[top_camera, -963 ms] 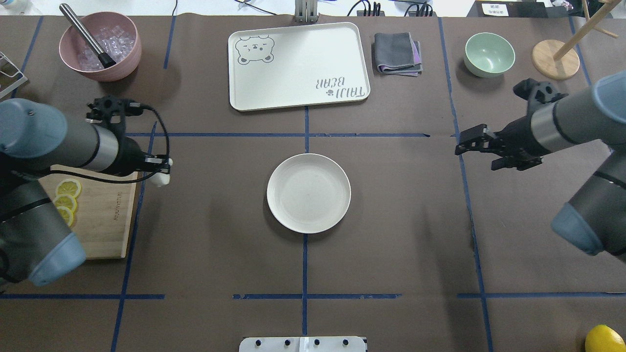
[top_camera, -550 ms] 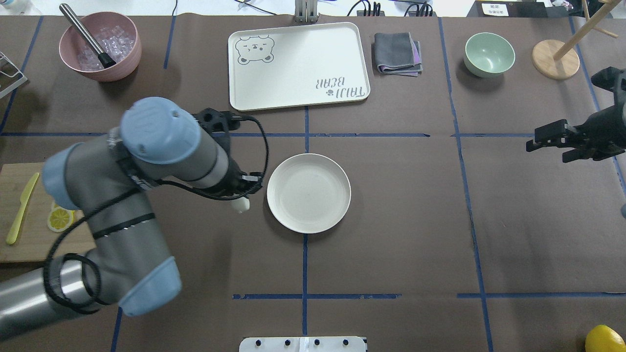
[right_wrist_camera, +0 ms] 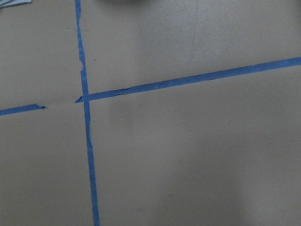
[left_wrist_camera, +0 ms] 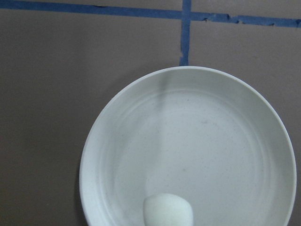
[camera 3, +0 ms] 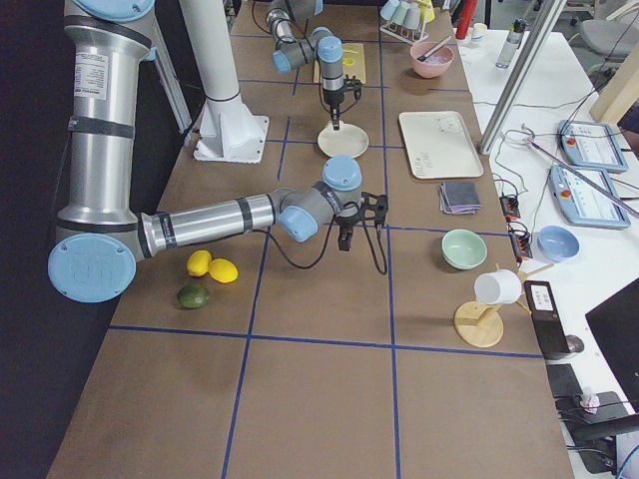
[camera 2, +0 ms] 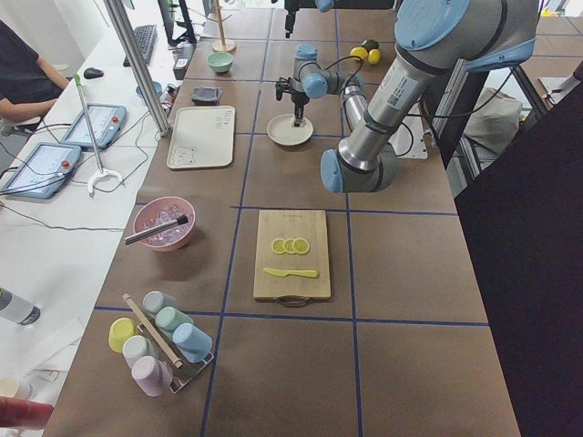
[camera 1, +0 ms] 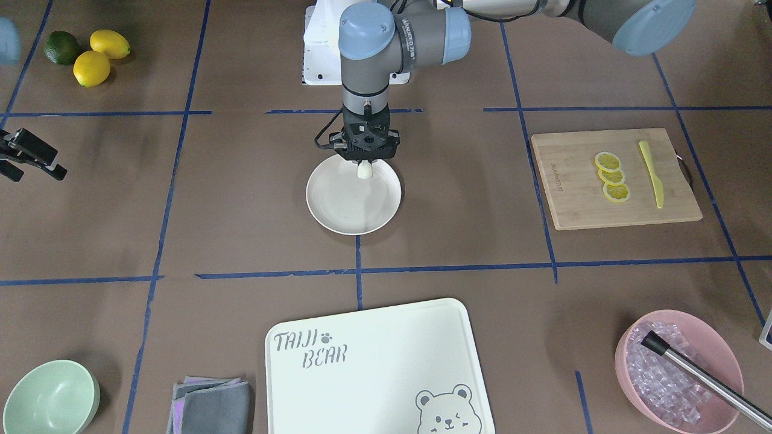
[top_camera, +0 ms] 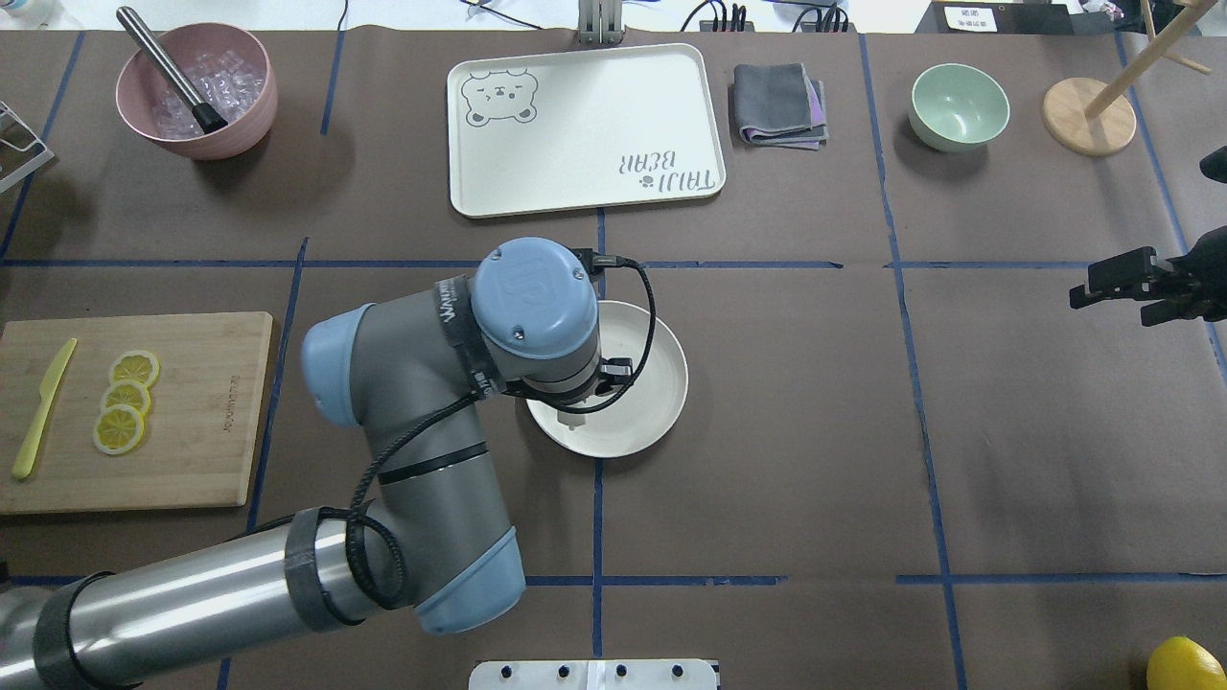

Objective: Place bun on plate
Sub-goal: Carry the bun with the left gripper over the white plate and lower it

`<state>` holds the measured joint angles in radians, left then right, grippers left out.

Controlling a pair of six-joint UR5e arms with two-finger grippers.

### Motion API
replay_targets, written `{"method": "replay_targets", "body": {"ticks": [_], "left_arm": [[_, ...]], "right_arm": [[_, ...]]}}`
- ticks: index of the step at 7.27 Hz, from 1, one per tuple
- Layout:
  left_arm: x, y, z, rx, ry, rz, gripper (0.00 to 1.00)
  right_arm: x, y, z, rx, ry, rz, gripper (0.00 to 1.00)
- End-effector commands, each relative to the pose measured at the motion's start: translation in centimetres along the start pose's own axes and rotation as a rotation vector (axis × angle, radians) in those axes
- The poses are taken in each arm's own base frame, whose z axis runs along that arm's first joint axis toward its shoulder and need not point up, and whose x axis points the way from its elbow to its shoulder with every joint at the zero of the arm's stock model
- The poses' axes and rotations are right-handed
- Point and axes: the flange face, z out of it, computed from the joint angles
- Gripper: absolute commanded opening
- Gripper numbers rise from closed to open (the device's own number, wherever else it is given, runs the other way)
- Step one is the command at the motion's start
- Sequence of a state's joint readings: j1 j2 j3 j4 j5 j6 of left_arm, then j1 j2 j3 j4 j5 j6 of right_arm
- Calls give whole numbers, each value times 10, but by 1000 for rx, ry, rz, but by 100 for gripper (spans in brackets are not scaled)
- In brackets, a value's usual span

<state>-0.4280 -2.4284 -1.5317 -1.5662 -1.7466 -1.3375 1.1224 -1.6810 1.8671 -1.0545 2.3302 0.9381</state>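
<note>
The bun [camera 1: 364,172] is a small white lump gripped from above by my left gripper [camera 1: 364,164], which is shut on it. It hangs over the robot-side part of the round cream plate [camera 1: 344,205] at the table's middle. In the overhead view the left wrist covers the gripper, and only the bun's tip [top_camera: 572,420] shows over the plate [top_camera: 657,383]. The left wrist view has the bun [left_wrist_camera: 168,210] at the bottom edge, above the plate [left_wrist_camera: 211,136]. Whether the bun touches the plate I cannot tell. My right gripper [top_camera: 1117,290] hovers open and empty far to the right.
A cutting board [top_camera: 201,412] with lemon slices [top_camera: 125,398] and a yellow knife [top_camera: 38,412] lies at the left. At the back stand a pink bowl of ice [top_camera: 196,91], a bear-print tray [top_camera: 585,129], a folded cloth [top_camera: 781,105] and a mint-green bowl [top_camera: 959,105].
My left arm has swung right from the cutting board's edge to over the plate, carrying the bun. The right arm has drawn back toward the right edge.
</note>
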Motion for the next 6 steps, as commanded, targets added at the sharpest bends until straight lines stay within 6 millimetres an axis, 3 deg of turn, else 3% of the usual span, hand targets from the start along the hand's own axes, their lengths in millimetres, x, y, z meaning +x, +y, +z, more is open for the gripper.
{"method": "replay_targets", "body": {"ticks": [1,4,6], "left_arm": [[7,-7,27,26,-9,0,24],[13,1,32,17,-12,7,26],[15,3,32,16,-6,12,41]], "right_arm": [[0,0,-1,2,0,-2,100],[1,1,-1,6,3,-2,100],[2,1,0,4,5,0,100]]}}
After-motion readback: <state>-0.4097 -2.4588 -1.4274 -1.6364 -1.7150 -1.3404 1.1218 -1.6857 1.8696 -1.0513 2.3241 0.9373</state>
